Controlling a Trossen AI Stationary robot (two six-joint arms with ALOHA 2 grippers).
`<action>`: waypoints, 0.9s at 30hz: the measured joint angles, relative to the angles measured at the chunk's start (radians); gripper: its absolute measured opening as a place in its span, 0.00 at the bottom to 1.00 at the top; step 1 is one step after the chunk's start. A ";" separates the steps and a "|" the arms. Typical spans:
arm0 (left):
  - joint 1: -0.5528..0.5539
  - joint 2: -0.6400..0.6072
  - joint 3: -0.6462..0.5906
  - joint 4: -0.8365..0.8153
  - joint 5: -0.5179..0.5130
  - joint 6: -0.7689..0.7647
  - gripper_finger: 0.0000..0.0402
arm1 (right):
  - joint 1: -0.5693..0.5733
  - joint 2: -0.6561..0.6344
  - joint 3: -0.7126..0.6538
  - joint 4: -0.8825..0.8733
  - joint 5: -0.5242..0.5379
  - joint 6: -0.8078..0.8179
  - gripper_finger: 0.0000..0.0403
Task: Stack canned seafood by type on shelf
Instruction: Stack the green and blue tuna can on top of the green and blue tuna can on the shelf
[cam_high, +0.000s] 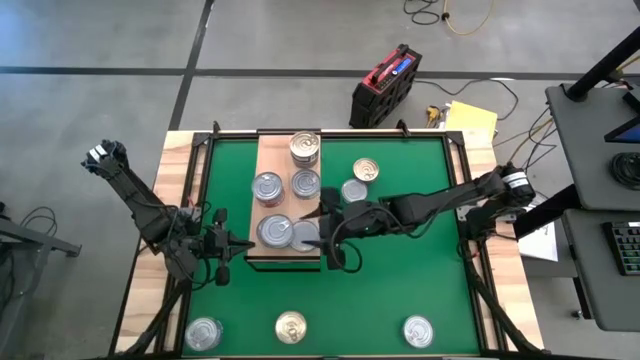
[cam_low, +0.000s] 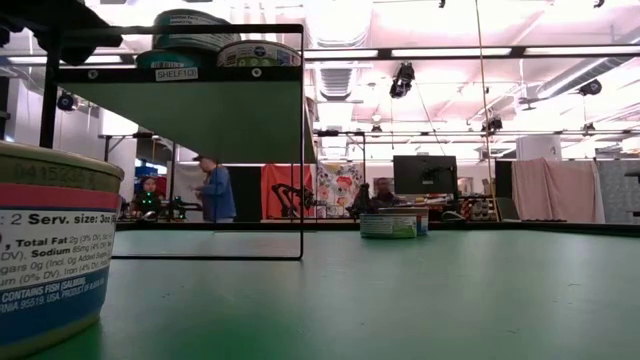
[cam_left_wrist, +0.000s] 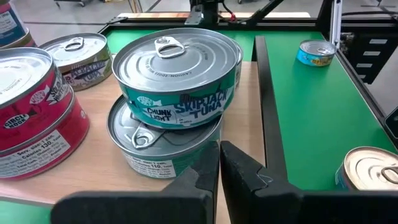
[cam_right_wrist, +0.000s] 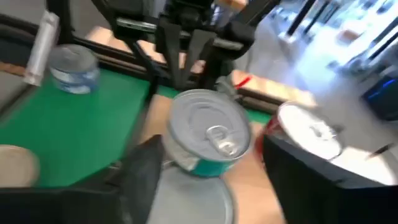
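Here, teal tin askew atop another

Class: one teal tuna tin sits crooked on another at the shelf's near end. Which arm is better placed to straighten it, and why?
Probably the right. Its part-open gripper is already beside the crooked top tin, while the left gripper waits shut at the shelf edge, off the stack.

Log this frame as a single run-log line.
stage: stacking | right claw: part-open, beside teal tuna can set off-centre on a second can | left claw: shut, beside the shelf | loose cans on mat

Teal-labelled silver tuna tin, red-labelled tin, green mat.
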 joint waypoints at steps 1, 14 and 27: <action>0.000 0.000 0.000 0.000 0.000 0.000 0.00 | -0.003 -0.004 0.000 -0.010 -0.028 0.041 0.56; 0.000 -0.001 0.007 -0.024 0.000 0.000 0.00 | -0.010 0.019 -0.087 0.070 -0.007 0.250 0.02; 0.000 -0.007 0.042 -0.099 -0.015 -0.001 0.00 | -0.036 0.084 -0.095 0.141 0.003 0.250 0.02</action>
